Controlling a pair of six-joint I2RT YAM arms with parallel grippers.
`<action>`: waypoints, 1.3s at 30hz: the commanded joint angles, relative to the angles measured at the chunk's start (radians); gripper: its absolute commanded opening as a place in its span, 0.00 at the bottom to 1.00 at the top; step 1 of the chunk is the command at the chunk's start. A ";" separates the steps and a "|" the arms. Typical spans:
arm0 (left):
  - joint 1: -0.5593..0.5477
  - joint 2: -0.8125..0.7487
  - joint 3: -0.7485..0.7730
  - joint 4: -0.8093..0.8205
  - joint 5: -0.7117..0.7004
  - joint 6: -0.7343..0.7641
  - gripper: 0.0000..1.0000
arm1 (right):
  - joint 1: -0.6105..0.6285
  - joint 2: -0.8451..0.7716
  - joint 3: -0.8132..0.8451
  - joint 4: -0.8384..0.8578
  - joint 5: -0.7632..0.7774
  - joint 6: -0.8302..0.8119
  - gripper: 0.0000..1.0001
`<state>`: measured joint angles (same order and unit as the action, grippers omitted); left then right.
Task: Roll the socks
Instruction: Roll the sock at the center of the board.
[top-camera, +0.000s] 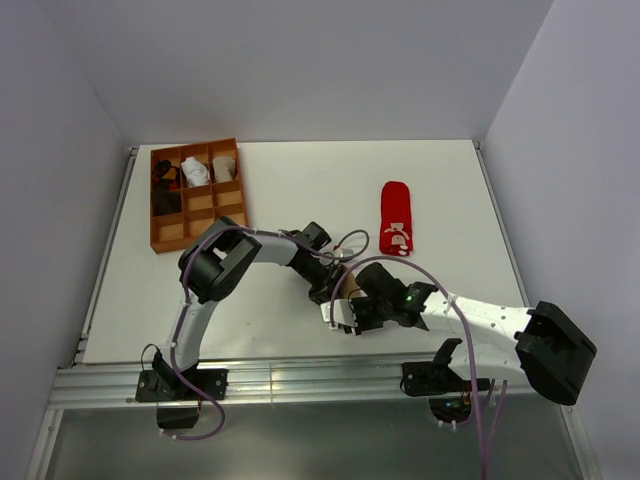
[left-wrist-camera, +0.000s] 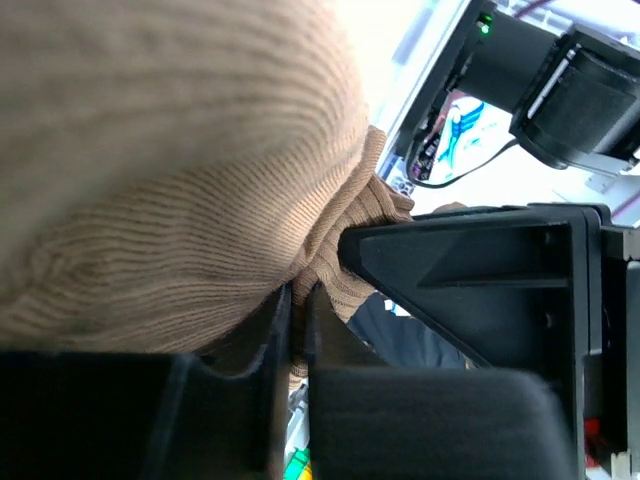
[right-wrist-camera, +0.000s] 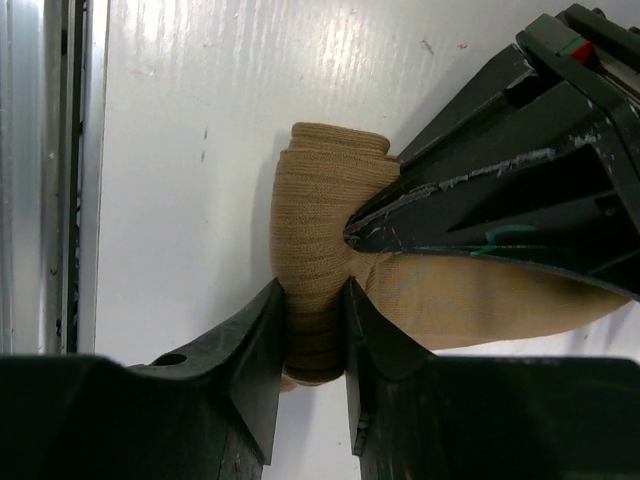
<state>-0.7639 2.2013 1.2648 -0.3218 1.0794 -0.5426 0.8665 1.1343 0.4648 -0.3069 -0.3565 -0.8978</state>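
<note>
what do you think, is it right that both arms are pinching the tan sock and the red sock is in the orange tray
Not the red sock: it lies flat on the table, outside the orange tray, as the top view shows. The left gripper and right gripper do have their jaws pinched on the tan sock.

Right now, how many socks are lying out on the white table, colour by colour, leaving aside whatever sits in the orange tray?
red sock: 1, lying flat
tan sock: 1, partly rolled
Total: 2
</note>
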 joint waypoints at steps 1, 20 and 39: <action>0.006 -0.055 0.005 -0.026 -0.183 0.040 0.14 | 0.006 0.067 0.023 -0.017 -0.002 0.025 0.24; 0.172 -0.524 -0.264 0.191 -0.690 -0.226 0.43 | -0.234 0.347 0.279 -0.386 -0.272 -0.035 0.22; -0.239 -0.773 -0.539 0.547 -1.233 0.101 0.50 | -0.422 1.122 0.966 -1.132 -0.500 -0.220 0.24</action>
<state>-0.9421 1.4059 0.7109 0.1390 -0.0532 -0.5697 0.4377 2.2177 1.3991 -1.3552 -0.9272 -1.0904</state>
